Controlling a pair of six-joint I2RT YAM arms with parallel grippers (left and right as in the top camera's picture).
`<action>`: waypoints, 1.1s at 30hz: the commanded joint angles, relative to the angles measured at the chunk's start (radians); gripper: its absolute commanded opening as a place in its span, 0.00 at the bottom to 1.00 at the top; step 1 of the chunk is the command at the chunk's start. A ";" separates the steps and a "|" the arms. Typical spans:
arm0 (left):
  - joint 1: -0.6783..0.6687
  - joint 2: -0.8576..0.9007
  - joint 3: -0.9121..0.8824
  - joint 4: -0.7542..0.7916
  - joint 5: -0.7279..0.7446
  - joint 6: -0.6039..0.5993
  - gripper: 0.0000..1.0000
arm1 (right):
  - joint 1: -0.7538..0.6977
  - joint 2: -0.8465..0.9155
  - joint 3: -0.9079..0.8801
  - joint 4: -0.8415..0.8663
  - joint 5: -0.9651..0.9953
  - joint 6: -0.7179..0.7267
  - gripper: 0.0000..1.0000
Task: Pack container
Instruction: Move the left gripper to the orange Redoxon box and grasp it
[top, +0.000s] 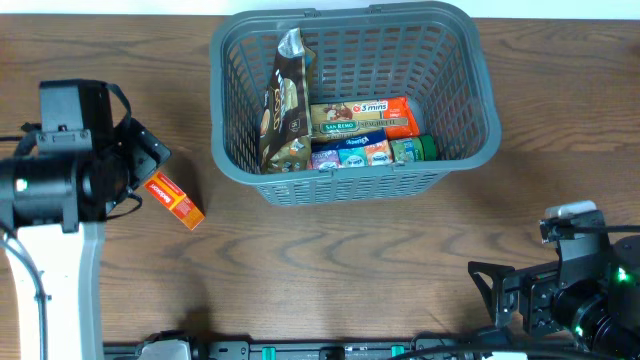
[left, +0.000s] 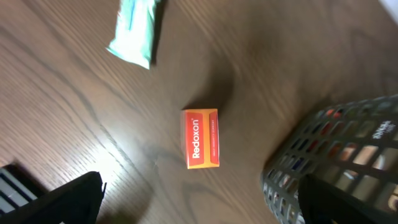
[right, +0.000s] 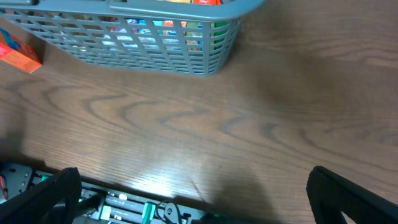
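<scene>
Packing appears to be partway along: overhead, the container is sitting at the table's 12 o'clock with packets lying inside, the left gripper is hovering at 9 o'clock just beside an orange Redoxon box, and the right gripper is waiting at 5 o'clock. At the left wrist, jaws are standing apart and holding nothing, the box is lying ahead of them, and a pale green packet is lying at 11 o'clock; the next move is likely calling for descending and closing on the box. At the right wrist, jaws are gaping, empty.
</scene>
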 joint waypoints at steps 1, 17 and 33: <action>0.046 0.070 -0.063 0.027 0.109 0.112 0.98 | -0.008 0.001 0.002 -0.002 -0.001 -0.002 0.99; 0.117 0.287 -0.276 0.283 0.299 0.252 0.98 | -0.008 0.001 0.002 -0.002 -0.001 -0.002 0.99; 0.114 0.428 -0.276 0.281 0.299 0.252 0.78 | -0.008 0.001 0.002 -0.002 -0.001 -0.002 0.99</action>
